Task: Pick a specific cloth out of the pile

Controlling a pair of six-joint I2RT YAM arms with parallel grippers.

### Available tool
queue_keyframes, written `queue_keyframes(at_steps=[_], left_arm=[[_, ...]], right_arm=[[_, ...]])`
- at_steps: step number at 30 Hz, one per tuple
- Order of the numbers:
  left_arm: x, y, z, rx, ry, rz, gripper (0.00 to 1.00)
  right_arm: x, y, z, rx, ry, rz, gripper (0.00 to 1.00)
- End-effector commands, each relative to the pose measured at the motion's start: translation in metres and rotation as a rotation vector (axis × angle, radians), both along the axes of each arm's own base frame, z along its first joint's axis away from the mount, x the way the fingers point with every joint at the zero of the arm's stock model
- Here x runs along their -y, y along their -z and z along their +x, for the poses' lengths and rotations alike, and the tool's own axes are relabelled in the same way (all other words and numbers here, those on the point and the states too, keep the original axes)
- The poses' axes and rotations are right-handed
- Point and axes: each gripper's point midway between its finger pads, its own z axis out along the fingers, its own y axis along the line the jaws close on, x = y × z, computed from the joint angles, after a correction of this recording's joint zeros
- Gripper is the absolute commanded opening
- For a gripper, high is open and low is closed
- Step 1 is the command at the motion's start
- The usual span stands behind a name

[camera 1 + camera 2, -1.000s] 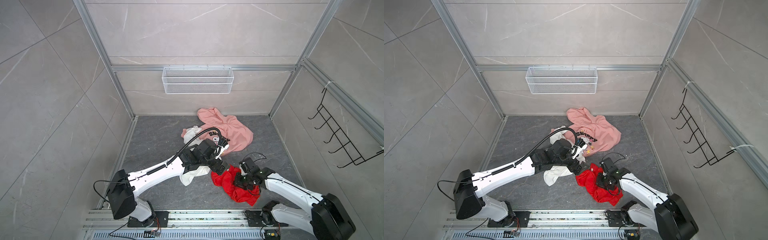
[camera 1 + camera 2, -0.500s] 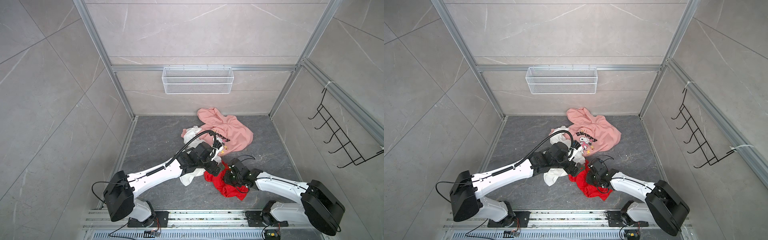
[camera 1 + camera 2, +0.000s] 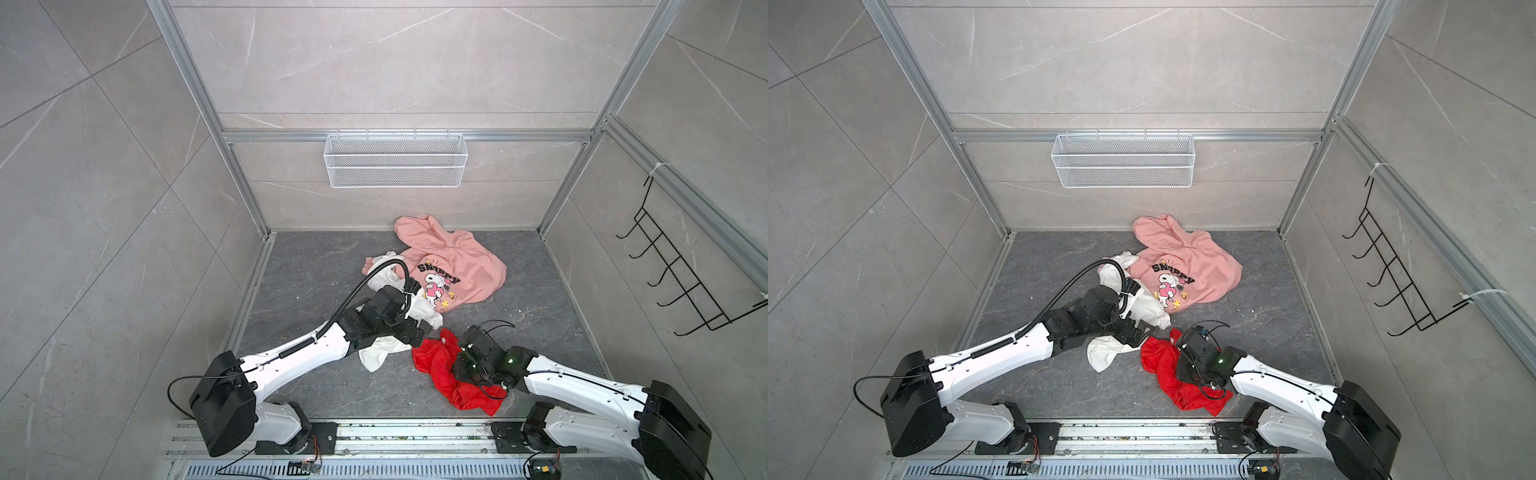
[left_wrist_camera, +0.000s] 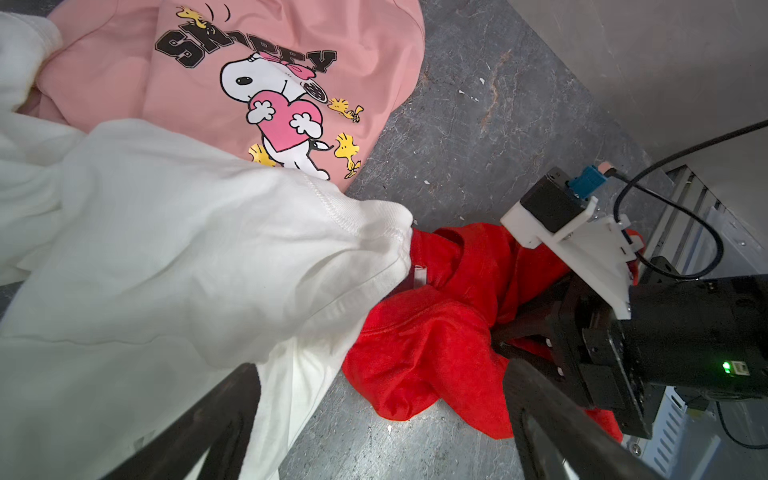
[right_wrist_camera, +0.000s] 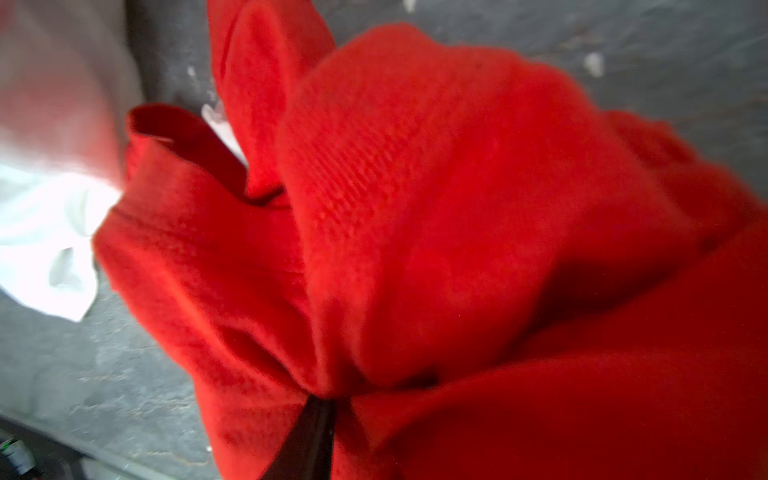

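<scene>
Lying on the grey floor (image 3: 332,270) at the near right edge of the pile (image 3: 432,286), the red cloth (image 3: 434,365) forms a crumpled band. Its long axis runs from far to near, slanting a little right toward the rail at the front. Its far end meets the hem of the white garment (image 4: 166,249). The pink Snoopy hoodie (image 3: 457,257) lies farther back and does not touch it.

The right gripper (image 3: 465,370) comes in from the near right and sits directly on the middle of the band, so the cloth spreads out to its left, far and near sides. In the right wrist view red folds (image 5: 415,187) gather toward a dark finger (image 5: 316,440). I cannot tell whether the jaws clamp the fabric or stand loosely around it.

The left gripper (image 3: 415,332) hangs over the white garment just left of the cloth's far end. Its fingers are spread wide and hold nothing, as the left wrist view shows (image 4: 380,368).

The right arm is plainly the nearer one. The relation that matters is that the cloth's free length trails near and right, away from the heap, while only its far tip borders the white hem. A pull toward the near right would probably follow the band's own axis and draw that tip clear. A pull to the left would likely drag it into the white garment.
</scene>
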Motion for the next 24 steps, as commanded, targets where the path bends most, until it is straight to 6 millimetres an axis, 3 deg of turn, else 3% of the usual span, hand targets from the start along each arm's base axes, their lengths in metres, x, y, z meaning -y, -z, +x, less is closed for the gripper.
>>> queue_keyframes(at_steps=[1,5,15,19,24], left_arm=[[0.006,-0.024,0.005,0.039,-0.014,-0.073,0.94],[0.004,-0.027,0.005,0.048,-0.016,-0.075,0.94],[0.000,-0.038,0.010,0.083,-0.035,-0.089,0.94],[-0.014,-0.049,0.019,0.141,-0.091,-0.085,0.94],[-0.062,-0.051,0.045,0.219,-0.326,0.040,0.97]], right_arm=[[0.006,-0.008,0.005,0.010,-0.028,-0.082,0.36],[0.002,-0.027,0.012,0.045,-0.041,-0.077,0.44],[0.013,-0.107,0.032,0.217,-0.054,-0.121,0.55],[0.036,-0.147,0.063,0.453,-0.038,-0.260,0.66],[0.064,-0.188,0.114,0.774,0.038,-0.444,0.82]])
